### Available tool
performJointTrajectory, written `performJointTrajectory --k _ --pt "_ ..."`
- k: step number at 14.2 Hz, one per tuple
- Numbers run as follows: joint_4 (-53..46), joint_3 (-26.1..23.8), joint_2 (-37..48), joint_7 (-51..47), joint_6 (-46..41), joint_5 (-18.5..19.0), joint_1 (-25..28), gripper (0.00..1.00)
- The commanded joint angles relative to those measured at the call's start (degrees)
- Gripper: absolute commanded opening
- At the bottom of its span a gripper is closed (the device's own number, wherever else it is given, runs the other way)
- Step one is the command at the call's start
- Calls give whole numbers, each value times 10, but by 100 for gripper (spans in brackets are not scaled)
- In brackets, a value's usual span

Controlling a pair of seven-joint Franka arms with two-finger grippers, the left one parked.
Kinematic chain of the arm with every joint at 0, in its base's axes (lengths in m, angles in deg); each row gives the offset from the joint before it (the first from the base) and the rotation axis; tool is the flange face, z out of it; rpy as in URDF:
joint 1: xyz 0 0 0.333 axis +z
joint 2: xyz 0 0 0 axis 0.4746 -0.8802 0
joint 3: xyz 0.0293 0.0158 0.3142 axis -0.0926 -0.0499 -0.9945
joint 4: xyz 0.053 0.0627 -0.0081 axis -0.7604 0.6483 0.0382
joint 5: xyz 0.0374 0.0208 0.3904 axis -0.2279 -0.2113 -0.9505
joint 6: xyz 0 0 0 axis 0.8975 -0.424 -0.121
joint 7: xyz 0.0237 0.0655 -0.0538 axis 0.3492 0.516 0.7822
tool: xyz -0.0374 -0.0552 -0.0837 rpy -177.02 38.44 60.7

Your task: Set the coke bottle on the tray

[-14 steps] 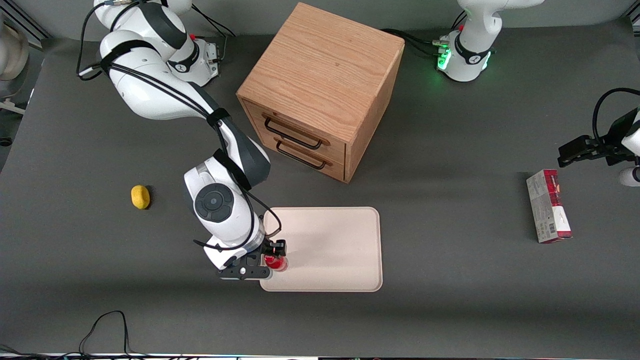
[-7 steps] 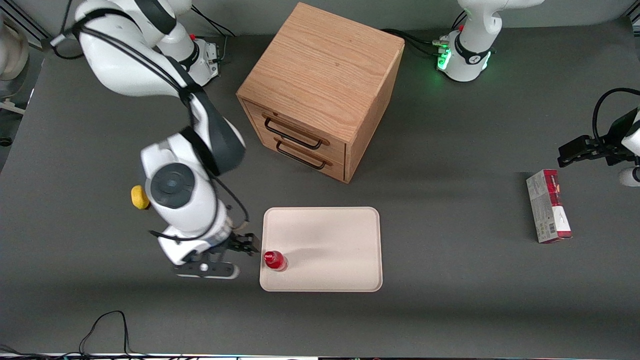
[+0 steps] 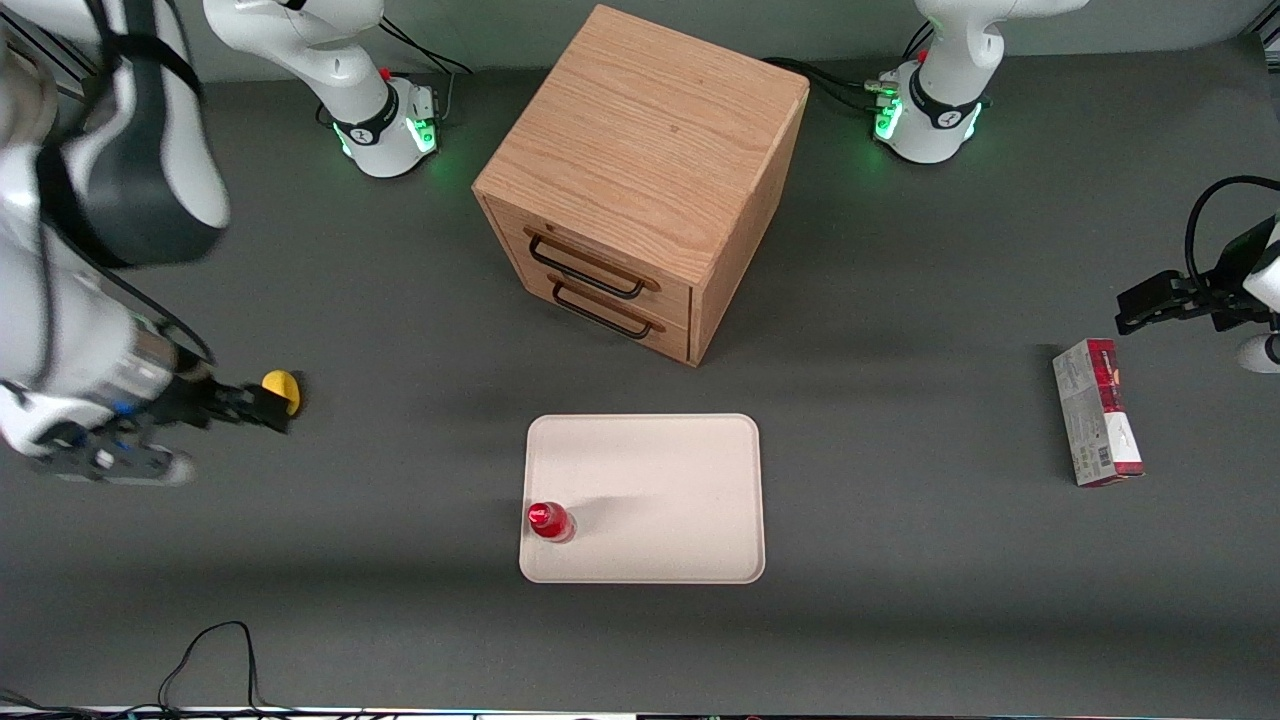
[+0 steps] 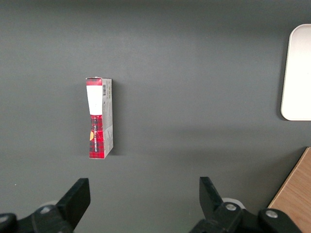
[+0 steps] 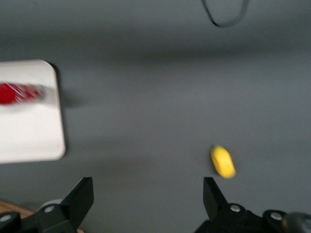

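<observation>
The small red coke bottle (image 3: 549,521) stands upright on the pale beige tray (image 3: 660,480), at the tray's corner nearest the front camera on the working arm's side. It also shows in the right wrist view (image 5: 19,93), on the tray (image 5: 29,131). My gripper (image 3: 262,412) is open and empty, high above the table toward the working arm's end, far from the tray and off to one side of the yellow lump (image 3: 284,386). Its fingers (image 5: 80,196) stand wide apart.
A wooden two-drawer cabinet (image 3: 640,180) stands farther from the front camera than the tray. A red-and-grey carton (image 3: 1097,412) lies toward the parked arm's end. The yellow lump also shows in the right wrist view (image 5: 222,161). A black cable (image 3: 215,650) loops near the front edge.
My gripper let go of the bottle on the tray, then pulled up and away toward the working arm's end. The bottle stays standing on the tray.
</observation>
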Motion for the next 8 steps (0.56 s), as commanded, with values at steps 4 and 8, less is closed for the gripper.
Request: performJointTrajectory --k 4,8 --pt "192 17 206 18 8 -12 -4 100" --pt "189 4 209 17 -1 -11 -5 100"
